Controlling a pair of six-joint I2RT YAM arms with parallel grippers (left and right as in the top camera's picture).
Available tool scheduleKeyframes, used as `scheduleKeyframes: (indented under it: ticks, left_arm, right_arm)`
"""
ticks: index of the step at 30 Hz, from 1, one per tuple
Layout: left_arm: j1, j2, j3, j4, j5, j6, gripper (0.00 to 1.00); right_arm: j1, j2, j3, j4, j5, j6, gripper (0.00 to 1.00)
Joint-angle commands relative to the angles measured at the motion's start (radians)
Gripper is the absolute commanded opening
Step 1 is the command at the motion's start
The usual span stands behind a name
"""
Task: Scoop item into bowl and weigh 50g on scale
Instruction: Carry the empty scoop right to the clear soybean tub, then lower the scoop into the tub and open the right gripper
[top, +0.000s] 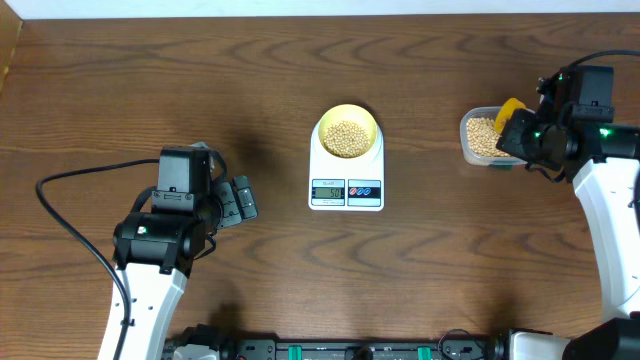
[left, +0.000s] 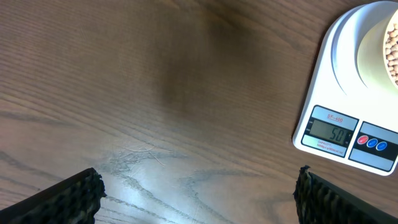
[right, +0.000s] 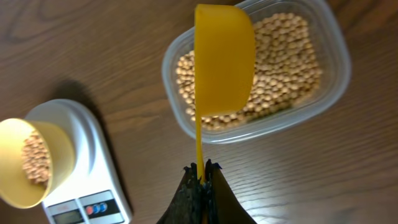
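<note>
Yellow scoop (right: 224, 59), handle pinched tight in right end effector (right: 202, 177), hangs over tub (right: 333, 74) of beans (right: 280, 56) near right edge of desk (top: 120, 90); bowl (right: 13, 149) of beans on scale (top: 346, 190) at desk centre lies toward left edge from it, nearer the gaping, empty left end effector (left: 199, 193).

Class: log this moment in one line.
left gripper open, empty; right gripper shut on scoop above tub; bowl of beans on scale; display shows 50
</note>
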Motion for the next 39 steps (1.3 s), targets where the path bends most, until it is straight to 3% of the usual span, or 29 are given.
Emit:
scheduleKeyframes:
  ticks: [1, 25, 30, 33, 39]
  left_arm:
    - [0.006, 0.003, -0.001, -0.003, -0.017, 0.010, 1.00]
    - [0.006, 0.003, -0.001, -0.003, -0.017, 0.010, 1.00]
    - [0.006, 0.003, -0.001, -0.003, -0.017, 0.010, 1.00]
    - [0.006, 0.003, -0.001, -0.003, -0.017, 0.010, 1.00]
    - [0.006, 0.003, -0.001, -0.003, -0.017, 0.010, 1.00]
  right_arm:
    - [-0.005, 0.010, 0.019, -0.003, 0.060, -0.026, 0.01]
    - [-0.006, 0.177, 0.017, 0.045, 0.071, 0.019, 0.01]
    - [-0.006, 0.187, 0.017, 0.046, 0.091, 0.019, 0.05]
    - [-0.006, 0.189, 0.016, 0.047, 0.093, 0.020, 0.17]
    - [-0.006, 0.189, 0.016, 0.047, 0.093, 0.019, 0.59]
